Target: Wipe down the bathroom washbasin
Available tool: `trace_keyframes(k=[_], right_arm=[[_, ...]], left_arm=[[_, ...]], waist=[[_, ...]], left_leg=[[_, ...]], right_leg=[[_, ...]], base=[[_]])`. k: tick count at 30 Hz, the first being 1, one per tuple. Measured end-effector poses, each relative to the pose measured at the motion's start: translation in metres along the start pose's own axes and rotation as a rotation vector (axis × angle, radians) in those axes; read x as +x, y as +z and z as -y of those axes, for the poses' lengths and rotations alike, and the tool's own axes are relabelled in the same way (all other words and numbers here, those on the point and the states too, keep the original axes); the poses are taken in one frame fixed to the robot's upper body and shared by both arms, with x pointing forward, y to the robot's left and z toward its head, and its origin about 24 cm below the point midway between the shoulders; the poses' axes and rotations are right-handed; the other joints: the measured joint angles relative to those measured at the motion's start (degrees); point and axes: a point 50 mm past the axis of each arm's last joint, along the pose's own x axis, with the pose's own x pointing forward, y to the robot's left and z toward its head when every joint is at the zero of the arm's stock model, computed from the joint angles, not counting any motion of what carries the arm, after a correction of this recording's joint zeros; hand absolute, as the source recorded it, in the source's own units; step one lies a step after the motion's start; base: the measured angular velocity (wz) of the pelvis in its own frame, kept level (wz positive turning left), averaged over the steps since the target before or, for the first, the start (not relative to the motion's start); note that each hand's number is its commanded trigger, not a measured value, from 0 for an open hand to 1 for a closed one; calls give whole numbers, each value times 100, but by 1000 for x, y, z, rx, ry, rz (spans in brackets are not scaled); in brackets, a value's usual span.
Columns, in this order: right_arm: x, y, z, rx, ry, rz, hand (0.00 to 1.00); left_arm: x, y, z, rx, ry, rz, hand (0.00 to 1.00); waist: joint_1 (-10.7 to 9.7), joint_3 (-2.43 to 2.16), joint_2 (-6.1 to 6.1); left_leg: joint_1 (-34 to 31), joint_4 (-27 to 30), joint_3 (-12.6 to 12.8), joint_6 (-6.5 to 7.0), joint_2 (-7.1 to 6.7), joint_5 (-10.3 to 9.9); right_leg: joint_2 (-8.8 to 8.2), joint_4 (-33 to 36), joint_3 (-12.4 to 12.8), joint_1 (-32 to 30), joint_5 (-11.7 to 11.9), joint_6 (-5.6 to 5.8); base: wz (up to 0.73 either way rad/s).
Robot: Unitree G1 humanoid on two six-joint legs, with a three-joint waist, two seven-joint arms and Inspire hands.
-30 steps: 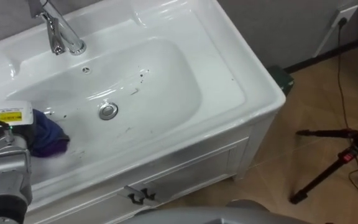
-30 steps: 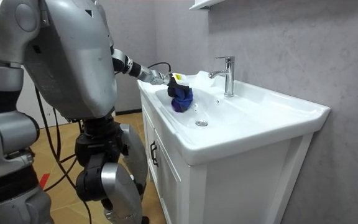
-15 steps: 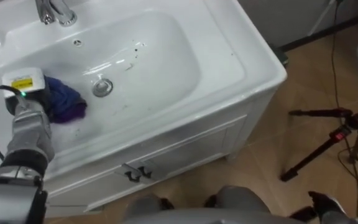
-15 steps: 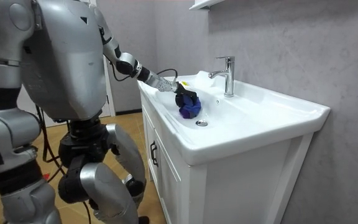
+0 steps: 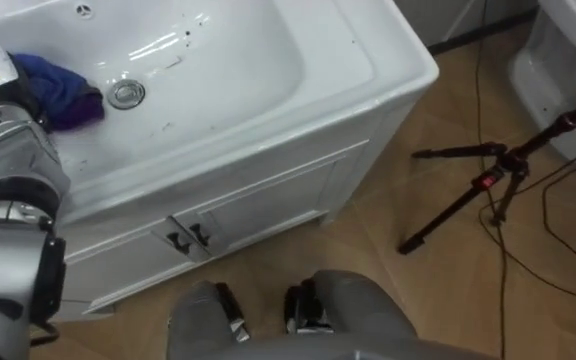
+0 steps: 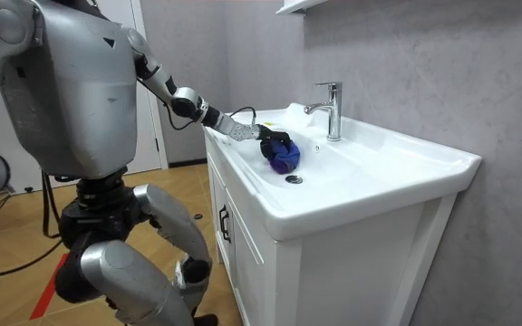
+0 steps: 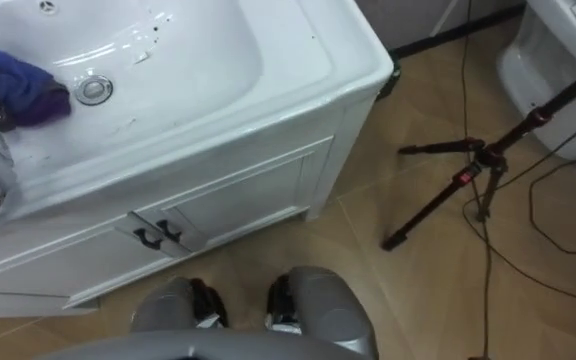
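A white basin [image 5: 238, 70] is set in a white vanity, and dark specks lie on its floor past the drain [image 5: 125, 94]. A blue-purple cloth [image 5: 58, 85] lies bunched on the basin floor, just left of the drain. My left hand [image 5: 6, 98] reaches in over the front-left rim and its dark fingers curl over the cloth [image 6: 285, 160]. In the room view that left hand [image 6: 273, 140] sits on top of the cloth, with the arm stretched out long. I stand in front of the vanity's right part, leaning back from it.
A chrome faucet [image 6: 332, 109] stands at the basin's back. Below the rim, the cabinet doors carry dark handles [image 5: 183, 238]. On the wooden floor to my right stand a black tripod [image 5: 488, 180] with cables and a white fixture [image 5: 558, 50].
My left hand has slid the cloth across the basin floor toward the drain. My body has drawn back from the vanity, the arm stretching out. The eye views have tipped down toward the floor.
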Motion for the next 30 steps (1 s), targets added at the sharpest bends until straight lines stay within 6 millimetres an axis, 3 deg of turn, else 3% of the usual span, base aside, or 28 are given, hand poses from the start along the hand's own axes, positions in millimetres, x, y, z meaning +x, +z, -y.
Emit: trace_keyframes(k=[2,3,6,15,18,21,25,30], right_arm=[[0,-1,-3,6,9,-5,0],[0,1,-5,7,12,-3,0],[0,13,-6,9,17,26,0],[-1,39,-7,81,31,75,0],[-1,42,-8,67,33,83,0],[-1,42,-9,50,35,84,0],[-1,44,-9,62,37,90,0],[-2,50,-8,93,41,102,0]], left_arm=[[2,4,-4,-21,12,0,100],[3,6,-7,-23,20,4,100],[4,7,-9,-28,44,2,100],[6,21,-17,-123,61,-4,100],[6,34,-21,-136,70,16,100],[4,40,-20,-151,69,27,100],[2,46,-19,-209,64,22,100],[0,53,-17,-231,63,29,100]], waist=[[-47,3,-32],[-77,4,-43],[-104,0,-86],[-288,12,-71],[-314,36,-39],[-328,33,-31],[-359,37,-32],[-494,37,-46]], left_leg=[[-79,-7,92,179,5,-111],[-128,-17,157,202,19,-126],[-204,-25,294,211,33,-131],[-463,-12,328,210,29,-130],[-539,-12,378,210,52,-130],[-546,-1,462,210,122,-130],[-534,-1,471,211,124,-131],[-503,-31,668,269,147,-166]], right_leg=[[-46,66,7,-120,31,46],[-61,68,25,-180,67,74],[-75,83,118,-335,174,100],[-154,80,60,-562,247,119],[-161,83,62,-632,271,128],[-156,80,61,-647,272,128],[-158,85,61,-645,274,129],[-208,169,139,-746,244,152]], base=[[6],[8],[-7],[8],[17],[5],[1],[2]])
